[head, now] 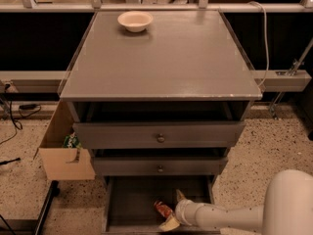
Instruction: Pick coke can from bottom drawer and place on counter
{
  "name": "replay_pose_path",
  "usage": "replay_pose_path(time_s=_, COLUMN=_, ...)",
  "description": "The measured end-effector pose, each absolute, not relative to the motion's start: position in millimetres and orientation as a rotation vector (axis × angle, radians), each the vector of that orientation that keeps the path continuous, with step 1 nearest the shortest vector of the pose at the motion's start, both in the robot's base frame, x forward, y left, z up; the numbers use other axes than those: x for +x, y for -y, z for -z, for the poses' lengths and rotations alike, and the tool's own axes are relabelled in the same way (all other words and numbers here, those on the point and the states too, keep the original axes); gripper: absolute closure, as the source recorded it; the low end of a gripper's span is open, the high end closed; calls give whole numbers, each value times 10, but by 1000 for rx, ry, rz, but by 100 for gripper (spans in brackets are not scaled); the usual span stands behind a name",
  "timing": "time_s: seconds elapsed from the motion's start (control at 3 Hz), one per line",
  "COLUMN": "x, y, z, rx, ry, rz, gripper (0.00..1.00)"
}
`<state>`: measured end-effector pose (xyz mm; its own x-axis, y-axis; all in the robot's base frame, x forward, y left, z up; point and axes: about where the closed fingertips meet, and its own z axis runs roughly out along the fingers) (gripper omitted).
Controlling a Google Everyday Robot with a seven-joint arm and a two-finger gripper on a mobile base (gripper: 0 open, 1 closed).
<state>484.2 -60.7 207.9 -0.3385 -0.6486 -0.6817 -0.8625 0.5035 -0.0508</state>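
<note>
Warm, dim light falls from above: the counter point(161, 58) carries a pale sheen toward its front edge, and the cream bowl point(135, 20) casts a short, soft shadow. The recesses above the drawers sink to near black. The bottom drawer point(132, 204) lies in shade, where the pale gripper point(172, 212), at its right front by the coke can point(162, 208), stands out brightly.

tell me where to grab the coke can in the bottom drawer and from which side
Grip the coke can across its red body, midway between the two ends, coming from its right. It seems to lie on its side, angled on the floor of the bottom drawer, so the round sides are exposed. The gripper sits at the can's right, fingers open on either side of it, likely well lined up to close.
</note>
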Motion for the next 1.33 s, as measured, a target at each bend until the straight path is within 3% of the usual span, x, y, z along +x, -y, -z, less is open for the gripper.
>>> replay_pose_path(time_s=1.33, x=4890, y=610, z=-1943, rx=-1234, ry=-2072, rz=-370, gripper=0)
